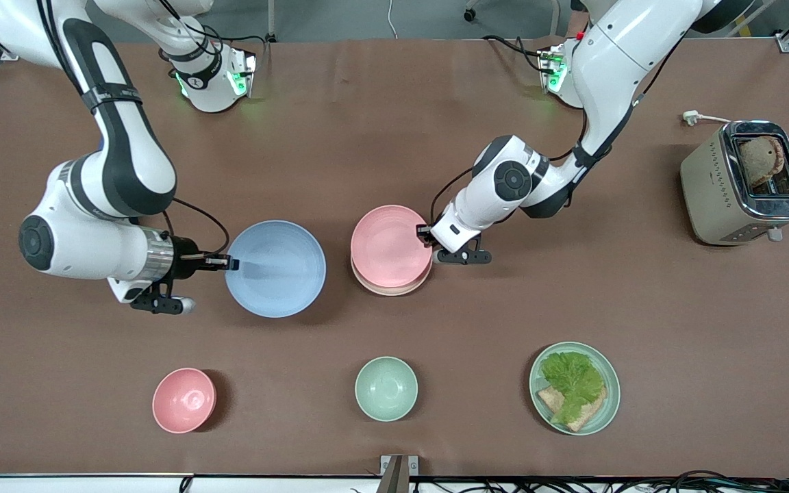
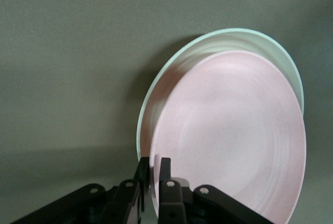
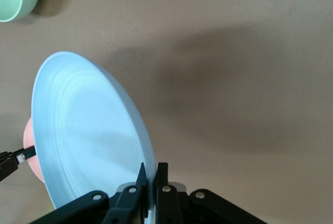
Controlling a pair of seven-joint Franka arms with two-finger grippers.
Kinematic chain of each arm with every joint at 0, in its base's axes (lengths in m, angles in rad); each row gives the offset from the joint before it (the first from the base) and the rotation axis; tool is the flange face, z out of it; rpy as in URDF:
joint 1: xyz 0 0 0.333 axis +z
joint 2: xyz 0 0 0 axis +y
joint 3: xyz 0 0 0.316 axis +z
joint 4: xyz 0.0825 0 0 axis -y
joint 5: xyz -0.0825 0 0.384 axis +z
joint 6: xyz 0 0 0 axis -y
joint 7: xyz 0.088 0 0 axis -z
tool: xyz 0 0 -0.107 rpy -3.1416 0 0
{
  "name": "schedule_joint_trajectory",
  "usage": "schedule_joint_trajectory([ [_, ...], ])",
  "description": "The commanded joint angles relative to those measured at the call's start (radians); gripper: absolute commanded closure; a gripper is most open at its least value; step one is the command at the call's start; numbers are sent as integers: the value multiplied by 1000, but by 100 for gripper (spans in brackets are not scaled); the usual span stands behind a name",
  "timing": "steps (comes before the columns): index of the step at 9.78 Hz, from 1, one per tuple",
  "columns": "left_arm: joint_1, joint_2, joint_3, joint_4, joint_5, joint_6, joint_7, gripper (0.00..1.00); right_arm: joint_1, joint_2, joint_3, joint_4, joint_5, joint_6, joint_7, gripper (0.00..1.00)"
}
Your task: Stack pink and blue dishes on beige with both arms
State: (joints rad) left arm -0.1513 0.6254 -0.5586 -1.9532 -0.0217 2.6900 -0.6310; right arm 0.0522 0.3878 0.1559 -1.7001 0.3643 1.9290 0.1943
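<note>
The pastel pink plate (image 1: 390, 245) lies on the cream-beige plate (image 1: 386, 289), whose rim shows under its edge nearest the front camera. My left gripper (image 1: 427, 233) is shut on the pink plate's rim at the side toward the left arm's end. In the left wrist view its fingers (image 2: 165, 167) pinch the pink plate (image 2: 229, 135), with the beige plate (image 2: 250, 37) under it. My right gripper (image 1: 222, 261) is shut on the rim of the light blue plate (image 1: 275, 268), held above the table beside the stack. The right wrist view shows the gripper (image 3: 152, 174) clamping the blue plate (image 3: 88, 130).
A small pink bowl (image 1: 183, 400), a mint-green bowl (image 1: 385, 388) and a mint-green plate (image 1: 612, 383) with lettuce and bread stand nearer the front camera. A toaster (image 1: 744, 182) holding bread stands at the left arm's end of the table.
</note>
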Motion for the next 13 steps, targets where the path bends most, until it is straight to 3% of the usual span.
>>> schedule_joint_trajectory([
  [1, 9, 36, 3, 43, 31, 5, -15, 3, -6, -40, 65, -55, -13, 48, 86, 99],
  [2, 13, -19, 5, 36, 31, -19, -13, 0, -11, -38, 103, -75, -7, 59, 112, 99],
  [4, 10, -167, 52, 42, 31, -204, -3, 0, -8, -38, 180, -120, -1, 83, 189, 99],
  [7, 15, -382, 201, 45, 31, -431, 174, 0, -5, -32, 318, -277, 41, 398, 229, 98],
  [9, 15, -507, 325, 63, 31, -523, 325, 0, 14, 28, 370, -300, 41, 517, 246, 98],
  [11, 18, -552, 437, 173, 29, -715, 475, 0, 43, 95, 375, -320, 41, 652, 244, 98],
  [13, 41, -564, 503, 326, 25, -916, 577, 0, 46, 118, 375, -322, 38, 666, 237, 97],
])
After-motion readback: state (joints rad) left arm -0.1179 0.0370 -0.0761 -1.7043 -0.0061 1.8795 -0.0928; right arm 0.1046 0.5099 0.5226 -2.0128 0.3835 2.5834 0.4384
